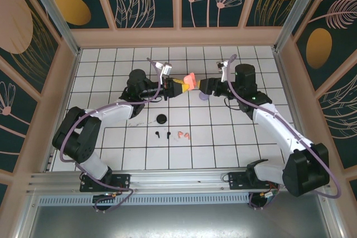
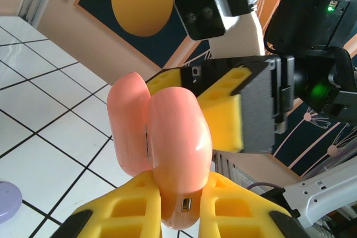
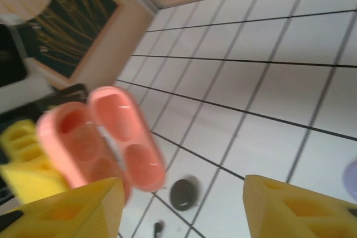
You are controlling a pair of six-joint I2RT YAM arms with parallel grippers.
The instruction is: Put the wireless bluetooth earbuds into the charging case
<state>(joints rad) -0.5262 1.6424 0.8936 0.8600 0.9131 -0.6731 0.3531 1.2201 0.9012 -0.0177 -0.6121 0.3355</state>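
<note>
Left wrist, up close: the left gripper is clamped on the base of the pink case. The socket end sits down between its yellow fingers, the lid is swung open, and the case is lifted clear of the table.
Left wrist, behind: the right gripper hovers just past the case. The lavender case sits on the tiles at lower left.
Right wrist, jaws: wide apart, nothing between them, angled down at the table.
Right wrist, beyond: the pink case is up and to the left, its insides facing this lens. The wells look empty, though it's blurred. The black case is on the table below, with one of the black earbuds at the bottom edge.
Top, mid-table: both grippers meet nose to nose above the tiles, with the pink case between them.
Top, earbuds: the black earbuds and pink earbuds lie side by side nearer the arm bases, well apart from the lifted case.
Step in hand: it looks like the open case is being presented. This would go best, I'd say, with the case held level, wells up. The empty right gripper would close on the pink case and take it from the left gripper.
</note>
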